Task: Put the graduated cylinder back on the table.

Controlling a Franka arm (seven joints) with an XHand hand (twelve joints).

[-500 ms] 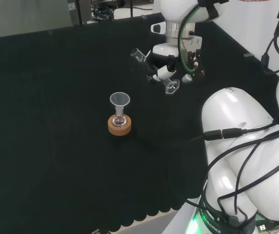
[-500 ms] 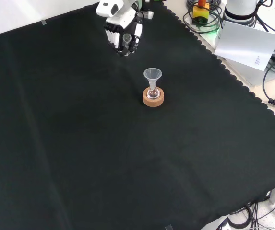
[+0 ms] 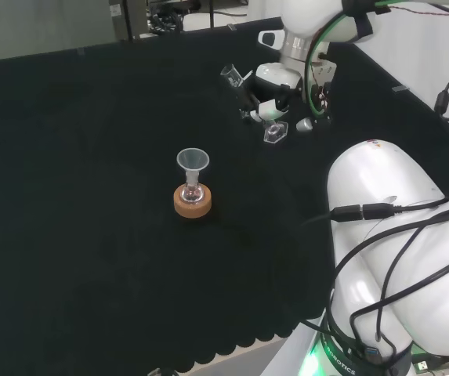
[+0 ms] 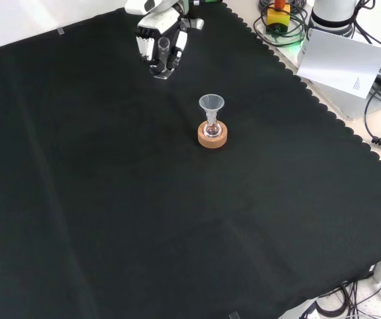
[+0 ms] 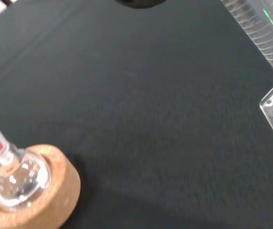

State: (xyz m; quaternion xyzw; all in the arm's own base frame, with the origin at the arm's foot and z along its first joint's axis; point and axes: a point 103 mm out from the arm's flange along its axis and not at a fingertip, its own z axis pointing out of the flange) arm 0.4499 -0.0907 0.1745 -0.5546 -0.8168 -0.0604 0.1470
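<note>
Much of the graduated cylinder point(image 3: 249, 98) is getting lost behind the hand point(image 3: 275, 94): in the head view only its spouted mouth and its flat clear foot are poking out on either side of the curled fingers, and the tube between them is covered. The glass is so clear against the black cloth of the worktop point(image 3: 91, 196) that its outline is hard to follow. The hand is gripping it, fingers wrapped round the tube, holding it tilted. Whether the foot is touching the cloth I cannot tell.

Taking the cork ring point(image 3: 193, 201) as the landmark, the cylinder is sitting well apart from it, up and to the right in the head view, up and to the left in the front view point(image 4: 163, 53).

From the wrist, the cylinder point(image 5: 269, 52) is showing fine ribbed graduation lines and a squarish angular foot, its upper part cut off. The cork ring point(image 5: 45, 195) is looking grainy and tan, cradling a small round-bottomed glass flask point(image 5: 12, 176). A clear cone-shaped funnel point(image 3: 193, 160) is standing in the flask's neck.
</note>
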